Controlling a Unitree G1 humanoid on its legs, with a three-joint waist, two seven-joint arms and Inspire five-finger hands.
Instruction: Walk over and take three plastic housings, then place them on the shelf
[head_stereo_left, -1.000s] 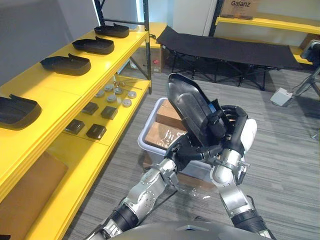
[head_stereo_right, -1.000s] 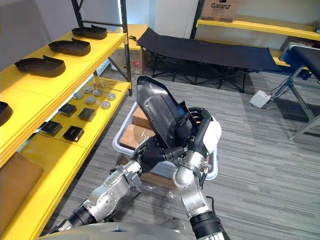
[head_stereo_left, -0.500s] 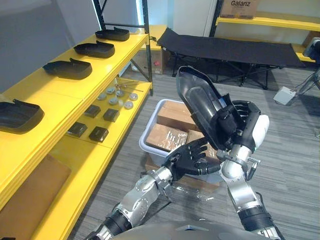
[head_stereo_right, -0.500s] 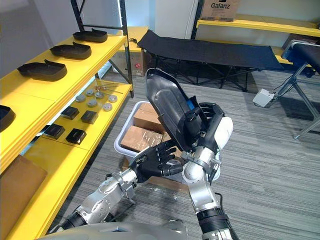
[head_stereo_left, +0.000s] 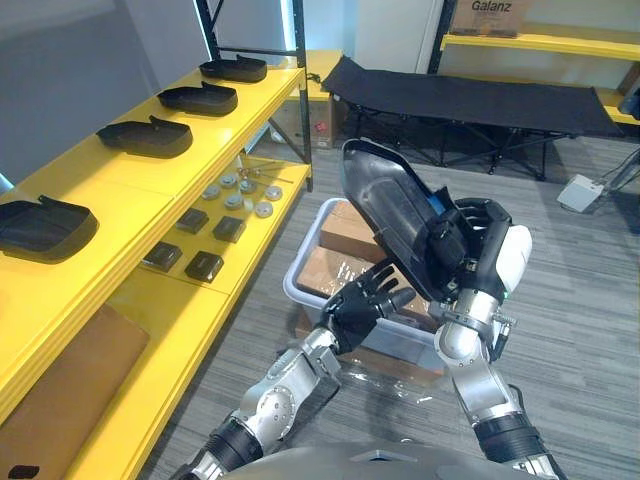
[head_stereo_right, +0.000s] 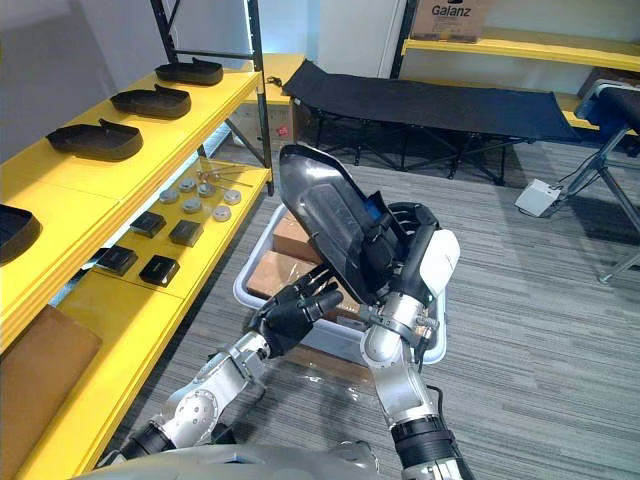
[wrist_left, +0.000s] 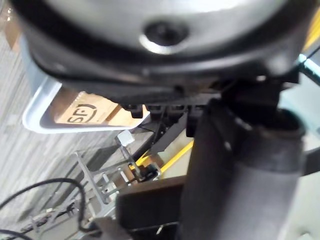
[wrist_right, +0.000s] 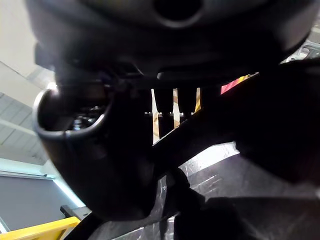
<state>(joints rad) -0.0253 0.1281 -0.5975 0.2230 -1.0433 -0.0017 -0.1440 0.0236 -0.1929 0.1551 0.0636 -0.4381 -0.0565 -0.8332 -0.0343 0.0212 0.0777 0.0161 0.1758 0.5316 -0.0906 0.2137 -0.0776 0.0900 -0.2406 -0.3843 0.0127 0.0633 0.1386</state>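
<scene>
The plastic housing, black and glossy, stands tilted almost upright at mid-view, its narrow end pointing up toward 11 o'clock, clear of the shelf and above the bin. The right robot hand grips it from the 4 o'clock side, its dark fingers curled over the housing's lower edge and the black thumb on its inner side. The left robot hand sits just below the housing at 7 o'clock, its fingers loosely spread and holding nothing; whether its fingertips touch the housing's lower end I cannot tell. Under both hands a pale plastic bin rests on the grey carpeted floor and holds wrapped cardboard boxes; the left wrist view shows 1 corner of this bin. The yellow shelf runs from 8 o'clock to 11 o'clock. On its top level a row of 4 more housings lies spaced apart, each flat on the surface. The lower level carries 4 small dark square parts and, further along toward 11 o'clock, a cluster of round silvery discs. A brown board lies on the lowest level at 8 o'clock. A black folding cot stands at 1 o'clock, well apart from the bin.
</scene>
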